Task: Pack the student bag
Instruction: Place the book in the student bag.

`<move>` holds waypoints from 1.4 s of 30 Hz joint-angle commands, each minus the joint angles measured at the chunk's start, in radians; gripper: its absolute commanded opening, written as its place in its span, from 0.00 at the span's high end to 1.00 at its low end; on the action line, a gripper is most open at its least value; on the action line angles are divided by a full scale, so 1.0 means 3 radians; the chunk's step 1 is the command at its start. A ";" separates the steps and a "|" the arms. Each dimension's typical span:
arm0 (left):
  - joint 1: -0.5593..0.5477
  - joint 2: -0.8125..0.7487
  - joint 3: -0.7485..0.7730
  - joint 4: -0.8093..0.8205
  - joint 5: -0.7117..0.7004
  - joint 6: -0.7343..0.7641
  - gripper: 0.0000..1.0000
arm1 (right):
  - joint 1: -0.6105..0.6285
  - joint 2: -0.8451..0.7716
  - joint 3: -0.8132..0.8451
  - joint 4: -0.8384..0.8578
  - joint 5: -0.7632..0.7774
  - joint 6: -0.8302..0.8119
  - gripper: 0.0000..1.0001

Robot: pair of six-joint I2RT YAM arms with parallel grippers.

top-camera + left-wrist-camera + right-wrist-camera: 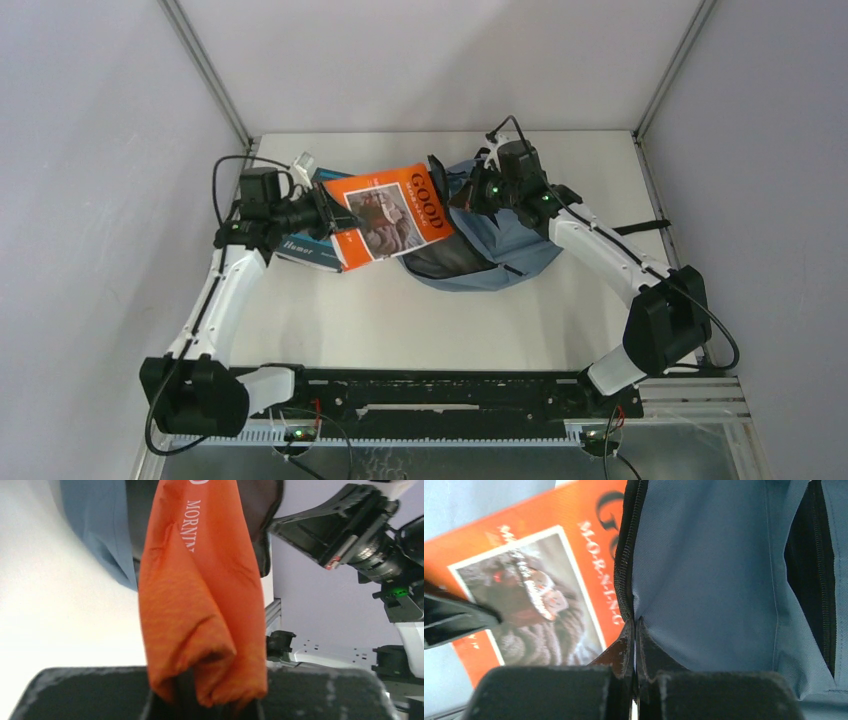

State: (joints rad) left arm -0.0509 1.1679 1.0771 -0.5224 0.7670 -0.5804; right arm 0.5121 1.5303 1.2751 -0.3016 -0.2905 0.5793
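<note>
The student bag (510, 250) lies sideways, mouth facing left toward orange book (390, 215)

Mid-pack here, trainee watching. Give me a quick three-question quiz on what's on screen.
1. True or false: the left gripper grips the orange book.
2. The right gripper pinches: A) a strap, B) the student bag by its zipper edge, C) nothing.
3. What lies on the table below the left gripper?
Key: 1 true; 2 B; 3 a teal book.
</note>
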 commanded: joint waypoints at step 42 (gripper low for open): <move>-0.1426 0.2655 0.1473 0.0999 -0.0759 -0.0767 0.10 | 0.0272 -0.0376 -0.0358 0.0400 0.0091 0.0579 1.00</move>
State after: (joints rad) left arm -0.4755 2.0686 1.4441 -0.0395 0.6163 -0.9829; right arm 0.6064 1.4612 1.2018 -0.2428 -0.2867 0.6926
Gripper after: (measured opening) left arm 0.808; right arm 0.006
